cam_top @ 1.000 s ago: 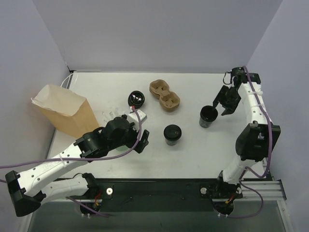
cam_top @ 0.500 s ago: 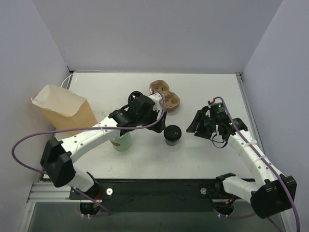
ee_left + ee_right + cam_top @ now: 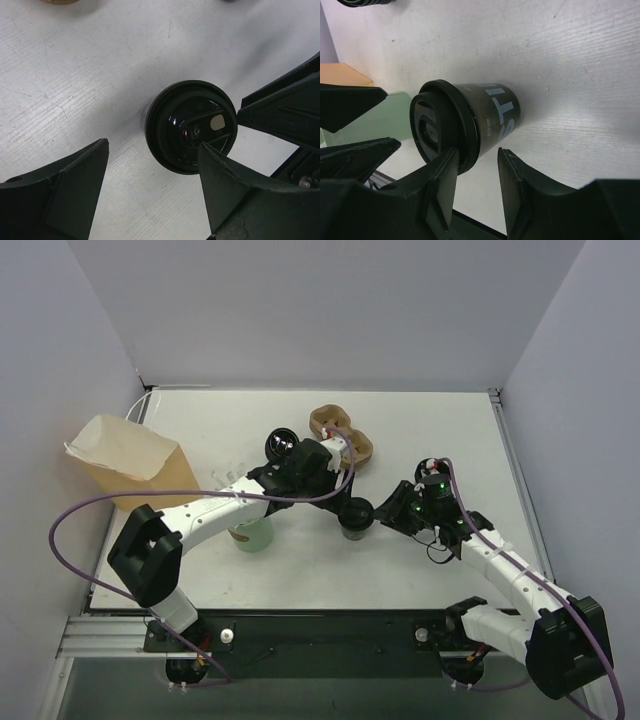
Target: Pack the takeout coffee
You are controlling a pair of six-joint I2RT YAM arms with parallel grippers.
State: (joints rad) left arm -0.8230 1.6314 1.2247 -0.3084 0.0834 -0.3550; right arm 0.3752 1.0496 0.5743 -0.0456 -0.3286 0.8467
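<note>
The takeout coffee (image 3: 355,516) is a short greyish cup with a black lid, standing upright mid-table. My left gripper (image 3: 338,492) hovers over it from the near left, open. In the left wrist view the lid (image 3: 190,125) lies just beyond the gripper (image 3: 153,145), and the right fingertip (image 3: 220,165) overlaps its rim. My right gripper (image 3: 388,512) comes in low from the right, open to a narrow gap. In the right wrist view the cup (image 3: 485,120) sits ahead of the gripper (image 3: 477,150), with nothing between the fingers.
A green cup (image 3: 250,532) stands left of the coffee, under my left arm. A lidless black cup (image 3: 282,445) and a brown cup carrier (image 3: 340,430) are farther back. An open paper bag (image 3: 130,465) stands at the left edge.
Both arms have swung in to the coffee, the left from the near left and the right from the far right. The right jaws have narrowed.
</note>
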